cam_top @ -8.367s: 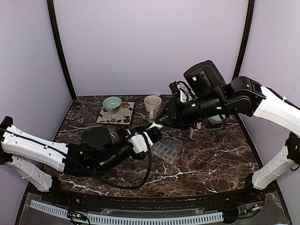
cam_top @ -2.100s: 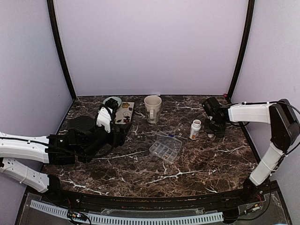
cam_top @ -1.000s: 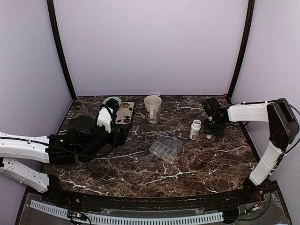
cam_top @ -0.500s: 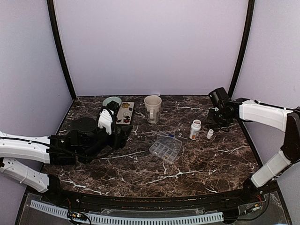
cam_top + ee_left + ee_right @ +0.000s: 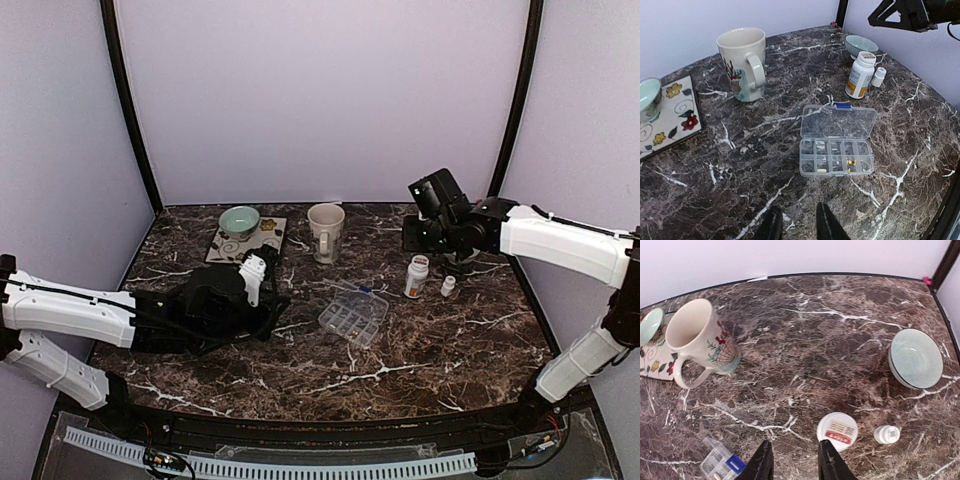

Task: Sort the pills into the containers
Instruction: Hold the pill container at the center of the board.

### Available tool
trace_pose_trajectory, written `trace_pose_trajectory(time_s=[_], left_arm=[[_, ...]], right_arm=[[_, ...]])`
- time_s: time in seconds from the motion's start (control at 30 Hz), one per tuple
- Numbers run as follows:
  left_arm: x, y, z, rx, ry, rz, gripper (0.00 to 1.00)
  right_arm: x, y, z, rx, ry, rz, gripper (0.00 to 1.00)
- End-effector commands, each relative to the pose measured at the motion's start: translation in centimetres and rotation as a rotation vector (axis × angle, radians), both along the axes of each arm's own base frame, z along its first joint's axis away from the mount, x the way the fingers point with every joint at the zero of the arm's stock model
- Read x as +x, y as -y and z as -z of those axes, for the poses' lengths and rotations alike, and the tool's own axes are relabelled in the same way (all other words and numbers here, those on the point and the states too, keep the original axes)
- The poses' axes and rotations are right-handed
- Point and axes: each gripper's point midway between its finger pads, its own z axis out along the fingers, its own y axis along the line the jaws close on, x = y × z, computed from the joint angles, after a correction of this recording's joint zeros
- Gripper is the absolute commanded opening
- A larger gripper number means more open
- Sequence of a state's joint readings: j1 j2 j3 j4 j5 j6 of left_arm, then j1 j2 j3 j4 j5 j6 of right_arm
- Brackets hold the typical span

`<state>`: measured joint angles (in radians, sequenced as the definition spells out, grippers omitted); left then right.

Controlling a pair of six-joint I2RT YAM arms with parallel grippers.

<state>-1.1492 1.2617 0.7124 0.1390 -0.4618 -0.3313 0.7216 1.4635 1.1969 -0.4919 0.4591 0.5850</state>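
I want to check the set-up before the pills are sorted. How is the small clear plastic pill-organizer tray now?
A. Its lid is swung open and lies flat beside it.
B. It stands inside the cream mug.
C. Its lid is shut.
A: in the left wrist view the small clear plastic pill-organizer tray has its hinged clear lid laid back flat on the dark marble table, compartments uncovered.

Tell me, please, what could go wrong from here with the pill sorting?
The bottle and small vial stand close together near the right hand; reaching for one may topple the other. The tray lies open with a few pills inside; a nudge from the left hand could slide it and spill them.
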Motion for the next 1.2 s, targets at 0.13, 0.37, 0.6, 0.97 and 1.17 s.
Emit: trace_pose_trajectory(time_s=[0.13, 0.37, 0.6, 0.97, 1.17], left_arm=[[-0.5, 2.4, 4.6, -0.040, -0.232, 0.099, 0.05], [-0.8, 4.2, 6.9, -0.022, -0.334, 0.179, 0.00], [-1.2, 6.2, 8.5, -0.009, -0.418, 0.255, 0.00], [-1.3, 7.7, 11.8, 0.051, -0.541, 0.287, 0.00], [-0.8, 7.7, 13.2, 0.068, -0.574, 0.266, 0.00]], right_arm=[[0.5, -6.2, 3.6, -0.010, -0.062, -0.157, 0.24], [0.8, -7.9, 7.1, -0.044, -0.130, -0.212, 0.23], [0.7, -8.7, 9.3, -0.059, -0.180, -0.248, 0.22], [0.1, -9.1, 11.1, -0.066, -0.225, -0.284, 0.22], [-0.4, -9.1, 11.9, -0.062, -0.253, -0.298, 0.23]])
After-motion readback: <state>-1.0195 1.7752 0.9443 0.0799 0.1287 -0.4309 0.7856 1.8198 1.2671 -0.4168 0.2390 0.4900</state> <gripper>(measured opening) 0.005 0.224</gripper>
